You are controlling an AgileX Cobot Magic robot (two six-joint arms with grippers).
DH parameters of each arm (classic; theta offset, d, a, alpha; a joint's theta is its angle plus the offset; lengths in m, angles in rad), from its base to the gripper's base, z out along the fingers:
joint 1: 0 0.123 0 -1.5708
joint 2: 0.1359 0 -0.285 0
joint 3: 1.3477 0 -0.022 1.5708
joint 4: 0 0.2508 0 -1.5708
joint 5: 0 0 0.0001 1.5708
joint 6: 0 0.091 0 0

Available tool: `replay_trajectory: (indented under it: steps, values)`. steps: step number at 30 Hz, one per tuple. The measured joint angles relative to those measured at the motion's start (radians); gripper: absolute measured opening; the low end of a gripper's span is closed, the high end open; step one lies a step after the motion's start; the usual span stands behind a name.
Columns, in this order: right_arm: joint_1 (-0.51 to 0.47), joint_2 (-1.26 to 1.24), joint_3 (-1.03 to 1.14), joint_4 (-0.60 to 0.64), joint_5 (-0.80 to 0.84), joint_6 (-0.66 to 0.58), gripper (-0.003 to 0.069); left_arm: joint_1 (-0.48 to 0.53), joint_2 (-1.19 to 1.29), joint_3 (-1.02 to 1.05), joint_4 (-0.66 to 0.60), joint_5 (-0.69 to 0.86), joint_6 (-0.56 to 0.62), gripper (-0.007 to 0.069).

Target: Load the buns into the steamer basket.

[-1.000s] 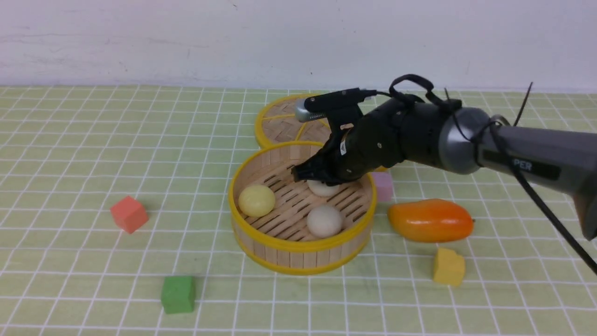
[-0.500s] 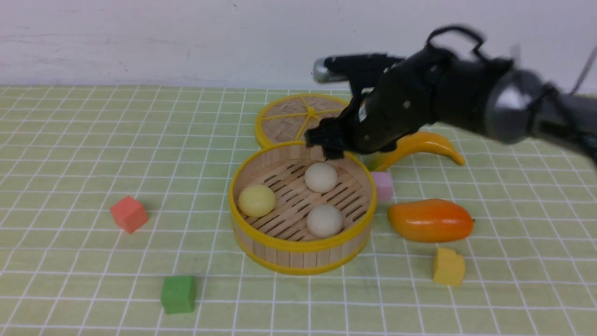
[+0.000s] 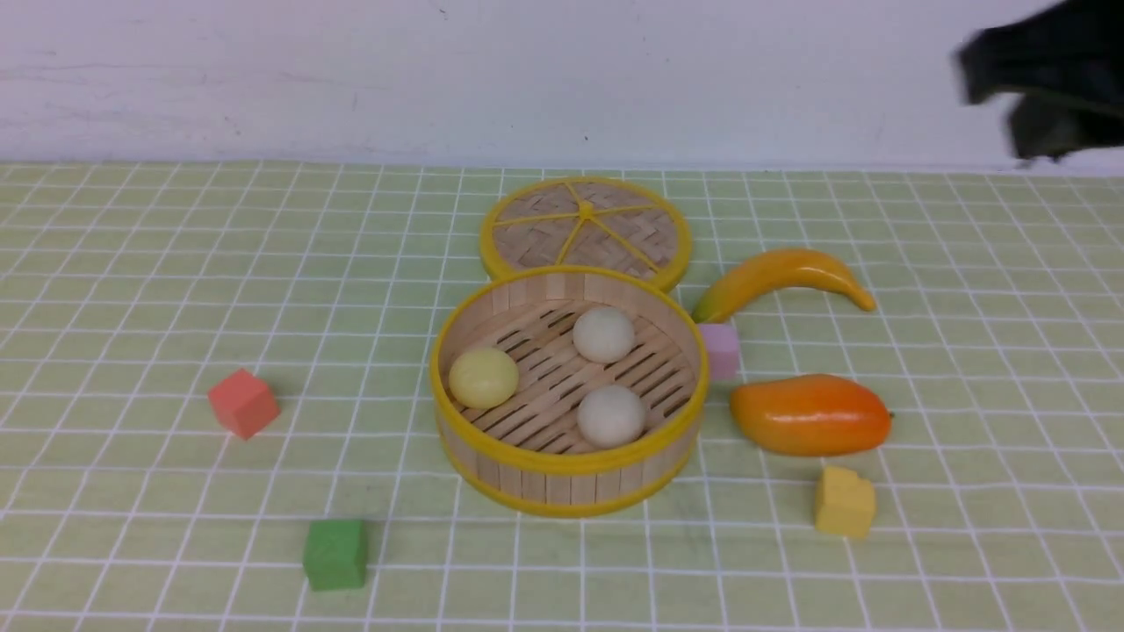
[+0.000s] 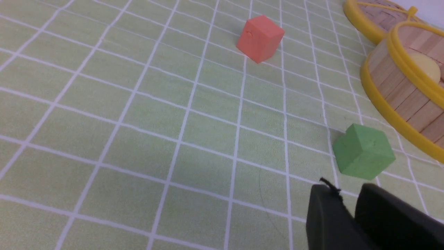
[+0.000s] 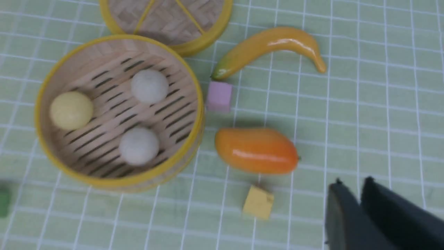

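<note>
The steamer basket (image 3: 566,463) stands mid-table with all three buns on its slatted floor: the pale yellow bun (image 3: 483,377) on the left and two beige buns (image 3: 604,334) (image 3: 611,416) on the right. The right wrist view shows the same basket (image 5: 114,182) and buns from above. My right arm (image 3: 1054,79) is a blurred dark shape high at the far right. My right gripper (image 5: 353,184) is shut and empty, above the cloth right of the mango. My left gripper (image 4: 343,189) is part open and empty, low beside the green cube (image 4: 364,151).
The woven lid (image 3: 586,226) lies behind the basket. A banana (image 3: 781,276), pink cube (image 3: 720,349), mango (image 3: 810,414) and yellow cube (image 3: 845,502) lie to its right. A red cube (image 3: 243,402) and the green cube (image 3: 335,553) lie to its left.
My right gripper has let go of a beige bun in the basket, risen and pulled back up and to the far right. The bun stays in the basket. The left arm has not moved.
</note>
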Motion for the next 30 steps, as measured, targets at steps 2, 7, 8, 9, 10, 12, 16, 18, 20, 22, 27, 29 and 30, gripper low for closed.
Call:
replay_trajectory:
  steps: [2, 7, 8, 9, 10, 12, 16, 18, 20, 22, 27, 29, 30]
  values:
    - [0.000, -0.113, 0.111, 0.029, 0.008, 0.000, -0.0017, 0.000, 0.000, 0.000, 0.000, 0.000, 0.000, 0.0126]
    - [0.000, -0.350, 0.360, 0.063, -0.027, 0.001, -0.0021, 0.000, 0.000, 0.000, 0.000, 0.000, 0.000, 0.0126]
    - [0.000, -0.381, 0.392, 0.065, -0.033, 0.002, -0.0021, 0.000, 0.000, 0.000, 0.000, 0.000, 0.000, 0.0126]
    - [0.000, -0.423, 0.432, 0.067, -0.048, 0.003, -0.0021, 0.000, 0.000, 0.000, 0.000, 0.000, 0.000, 0.0126]
    - [0.000, -0.494, 0.495, 0.074, -0.059, 0.013, -0.0021, 0.000, 0.000, 0.000, 0.000, 0.000, 0.000, 0.0126]
    - [0.000, -0.595, 0.570, 0.086, -0.059, 0.023, -0.0021, 0.000, 0.000, 0.000, 0.000, 0.000, 0.000, 0.0128]
    - [0.000, -0.783, 0.670, 0.122, -0.025, 0.033, -0.0020, 0.000, 0.000, 0.000, -0.001, 0.000, 0.000, 0.0130]
    - [0.000, -0.882, 0.705, 0.145, 0.007, 0.034, -0.0019, 0.000, 0.000, 0.000, -0.001, 0.000, 0.000, 0.0131]
    - [0.000, -0.932, 0.717, 0.154, 0.023, 0.034, -0.0018, 0.000, 0.000, 0.000, -0.001, 0.000, 0.000, 0.0131]
    - [0.000, -1.027, 0.731, 0.160, 0.025, 0.034, -0.0017, 0.000, 0.000, 0.000, -0.001, 0.000, 0.000, 0.0133]
    - [0.000, -1.158, 0.737, 0.160, 0.025, 0.034, -0.0013, 0.000, 0.000, 0.000, -0.001, 0.000, 0.000, 0.0137]
    - [-0.001, -1.188, 0.737, 0.160, 0.025, 0.034, -0.0012, 0.000, 0.000, 0.000, -0.001, 0.000, 0.000, 0.0137]
    - [-0.007, -1.203, 0.738, 0.159, 0.025, 0.033, -0.0010, 0.000, 0.000, 0.000, -0.001, 0.000, 0.000, 0.0139]
